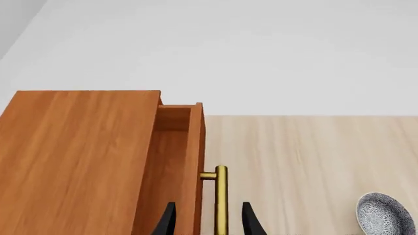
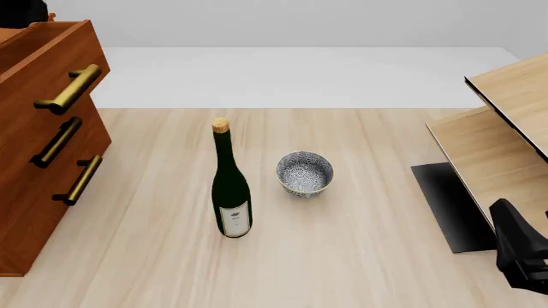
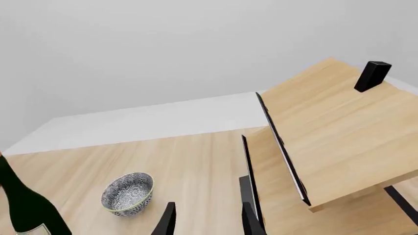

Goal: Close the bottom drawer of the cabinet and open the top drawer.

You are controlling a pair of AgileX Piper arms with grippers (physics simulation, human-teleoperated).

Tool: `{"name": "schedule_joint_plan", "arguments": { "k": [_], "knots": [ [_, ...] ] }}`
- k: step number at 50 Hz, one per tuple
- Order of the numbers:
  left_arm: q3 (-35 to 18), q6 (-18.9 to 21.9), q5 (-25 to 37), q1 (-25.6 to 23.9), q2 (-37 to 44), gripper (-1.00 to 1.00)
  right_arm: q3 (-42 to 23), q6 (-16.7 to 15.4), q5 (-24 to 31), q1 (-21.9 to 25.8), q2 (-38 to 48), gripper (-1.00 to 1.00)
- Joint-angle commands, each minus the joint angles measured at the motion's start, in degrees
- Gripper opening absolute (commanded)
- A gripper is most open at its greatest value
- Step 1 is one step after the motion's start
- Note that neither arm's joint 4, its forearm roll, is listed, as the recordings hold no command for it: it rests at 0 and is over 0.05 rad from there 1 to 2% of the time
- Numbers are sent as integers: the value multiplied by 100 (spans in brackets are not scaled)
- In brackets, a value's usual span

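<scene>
The left wrist view shows the left gripper (image 1: 207,220), jaws apart astride the brass handle (image 1: 221,198) of the top drawer (image 1: 186,161), which is pulled out from the cabinet (image 2: 34,154). The front view shows the bottom drawer (image 2: 51,205) flush, wine bottle (image 2: 230,186) and patterned bowl (image 2: 305,173) mid-surface. The right gripper (image 3: 207,220), jaws apart, hangs near the pale shelf unit (image 3: 326,132).

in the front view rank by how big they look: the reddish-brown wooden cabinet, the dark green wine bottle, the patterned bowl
1. The reddish-brown wooden cabinet, largest though cut off by the frame's edge.
2. The dark green wine bottle with a cork, tall and slim.
3. The blue-and-white patterned bowl, smallest; it stands near the bottle, so nearness hardly skews this.
</scene>
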Motion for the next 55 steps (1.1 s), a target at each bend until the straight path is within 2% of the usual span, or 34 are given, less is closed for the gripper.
{"name": "schedule_joint_plan", "arguments": {
  "k": [1,55],
  "knots": [
    [214,-69,-46,123,-5,100,6,-14,36,7,-41,100],
    [1097,-245,-426,346,-237,100,-6,-24,41,12,-40,100]
  ]
}}
